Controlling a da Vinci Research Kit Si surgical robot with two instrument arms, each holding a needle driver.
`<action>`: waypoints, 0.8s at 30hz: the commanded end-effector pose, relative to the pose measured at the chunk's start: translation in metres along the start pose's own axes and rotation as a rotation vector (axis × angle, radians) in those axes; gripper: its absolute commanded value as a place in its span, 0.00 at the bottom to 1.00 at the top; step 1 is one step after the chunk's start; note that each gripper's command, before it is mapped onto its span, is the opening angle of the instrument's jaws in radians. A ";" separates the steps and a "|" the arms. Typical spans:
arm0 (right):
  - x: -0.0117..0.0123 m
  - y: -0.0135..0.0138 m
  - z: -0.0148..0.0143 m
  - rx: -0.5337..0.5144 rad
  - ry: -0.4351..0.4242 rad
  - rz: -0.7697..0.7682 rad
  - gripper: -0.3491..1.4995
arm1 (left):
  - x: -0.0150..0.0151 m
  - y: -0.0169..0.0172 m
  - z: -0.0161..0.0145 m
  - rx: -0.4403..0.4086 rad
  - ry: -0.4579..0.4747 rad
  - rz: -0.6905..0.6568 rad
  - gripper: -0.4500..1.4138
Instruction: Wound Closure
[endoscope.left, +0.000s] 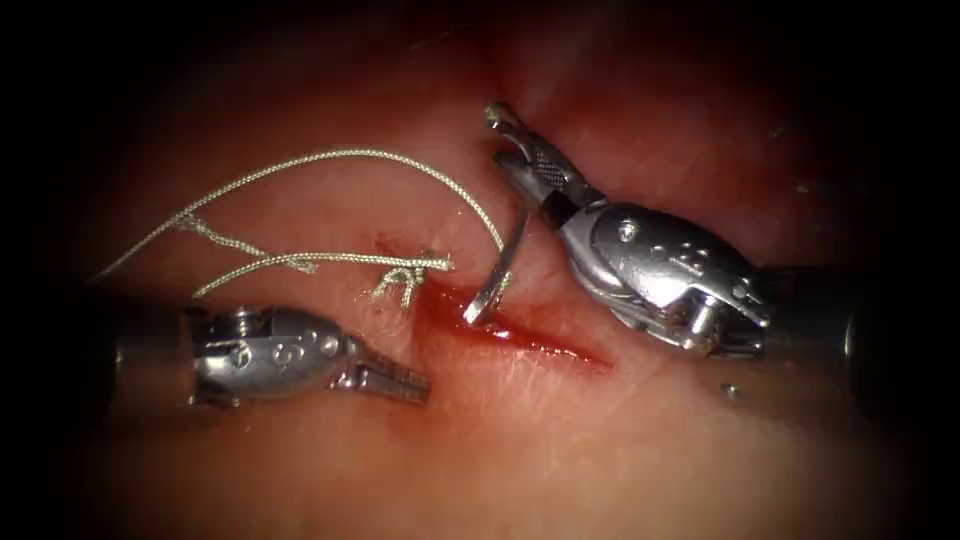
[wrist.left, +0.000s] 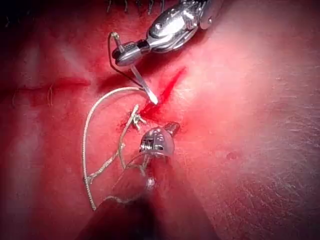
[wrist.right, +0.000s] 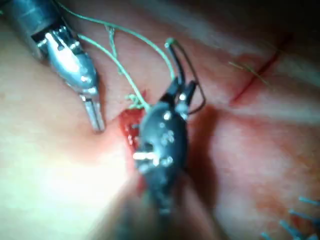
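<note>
The tissue (endoscope.left: 620, 450) bears a short cut (endoscope.left: 545, 345) wet with red fluid. My right tool (endoscope.left: 515, 155) comes in from the right above the cut, jaws shut on the curved needle (endoscope.left: 500, 270) towards its back half. The needle's tail curls past the jaws, and its tip touches the cut's left end; I cannot tell whether it has entered. Pale thread (endoscope.left: 340, 153) arcs left from beside the needle, and a knot (endoscope.left: 405, 278) sits at the cut's left end. Left of the cut my left tool (endoscope.left: 420, 388) lies low on the tissue, jaws shut and holding nothing.
In the left wrist view a second thin red line (wrist.left: 50, 87) crosses the tissue away from the tools, with short thread ends on it. Loose thread strands (endoscope.left: 250, 262) lie across the tissue left of the knot.
</note>
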 end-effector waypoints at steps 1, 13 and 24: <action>-0.0002 -0.0004 0.0007 0.010 -0.008 0.008 0.00 | -0.0002 -0.0003 0.0008 0.001 -0.001 0.002 0.23; -0.0009 -0.0007 0.0013 0.093 -0.060 0.041 0.00 | -0.0002 -0.0004 0.0008 0.001 -0.001 0.002 0.23; -0.0015 0.0011 0.0022 0.221 -0.120 0.139 0.00 | -0.0002 -0.0003 0.0007 0.000 -0.006 0.002 0.23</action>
